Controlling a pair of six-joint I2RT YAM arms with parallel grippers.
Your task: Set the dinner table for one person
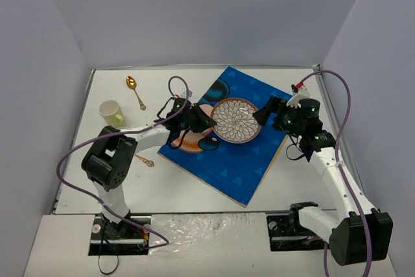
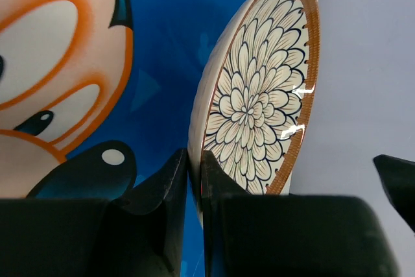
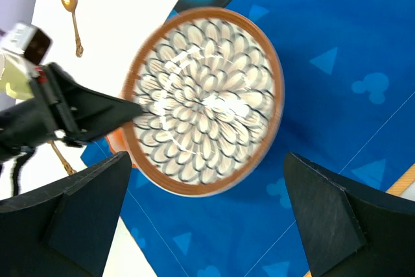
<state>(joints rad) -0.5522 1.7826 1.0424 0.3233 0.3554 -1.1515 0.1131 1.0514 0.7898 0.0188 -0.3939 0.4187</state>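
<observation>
A round plate [image 1: 236, 120] with a flower pattern and brown rim is over the blue cartoon-mouse placemat [image 1: 224, 154] on the white dinner table [image 1: 139, 178]. My left gripper [image 1: 209, 123] is shut on the plate's left rim; in the left wrist view its fingers [image 2: 176, 180] pinch the rim of the plate [image 2: 259, 95]. My right gripper [image 1: 262, 112] is open just right of the plate. In the right wrist view its fingers [image 3: 84, 205] stand wide apart on either side of the plate [image 3: 204, 102].
A gold spoon [image 1: 135, 91] lies at the back left and a pale yellow cup [image 1: 112, 113] stands left of it. Another gold utensil [image 1: 146, 161] lies partly hidden by the left arm. The table's rim runs close on the left and right.
</observation>
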